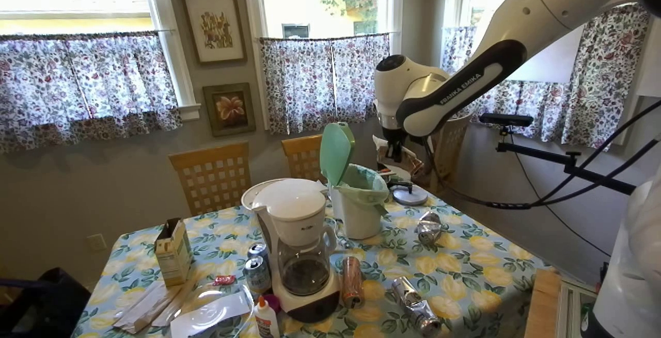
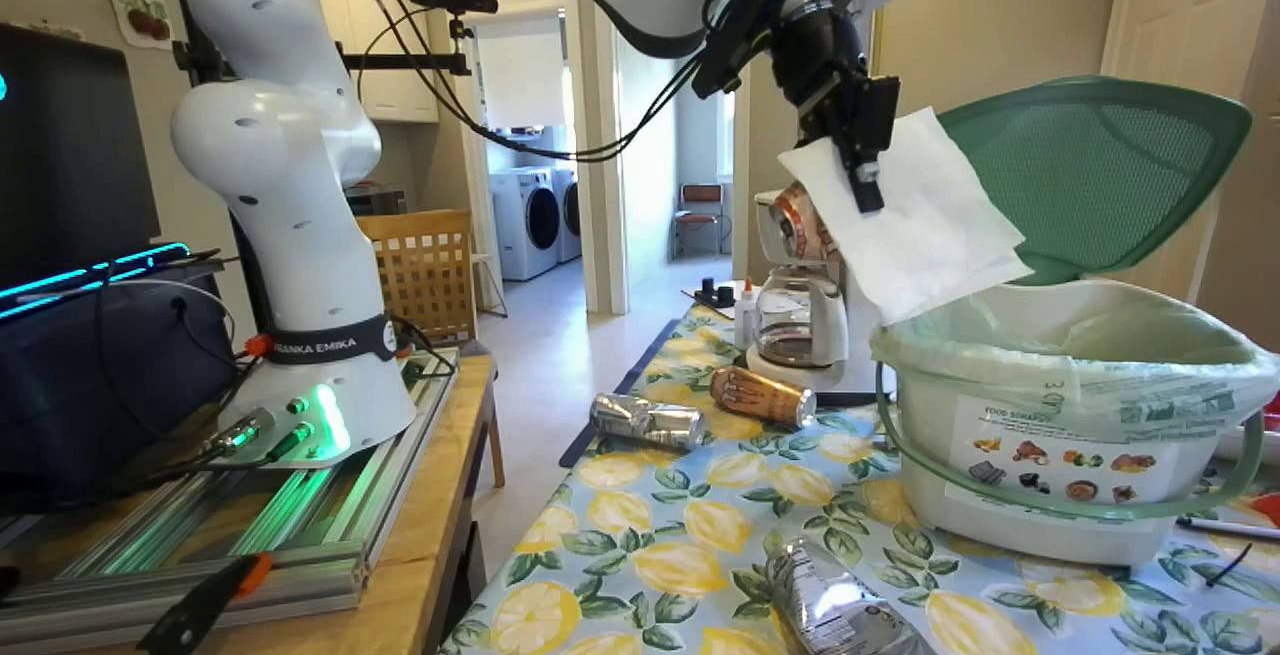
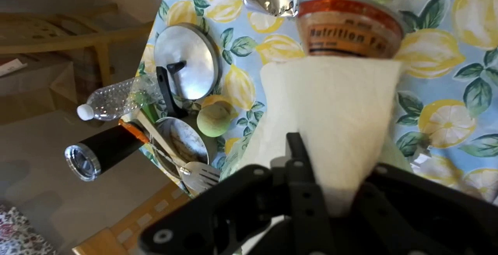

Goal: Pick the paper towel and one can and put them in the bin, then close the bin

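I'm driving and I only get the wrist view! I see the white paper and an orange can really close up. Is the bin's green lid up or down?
Observer: Up. The green lid stands raised on the bin in both exterior views.
Operator: Yay! What big thing is near the bin that I could bump?
Observer: A white coffee maker stands near it.
Operator: Is there a can on the table I'm missing?
Observer: Yes, for one, another orange can lies on its side by the coffee maker.
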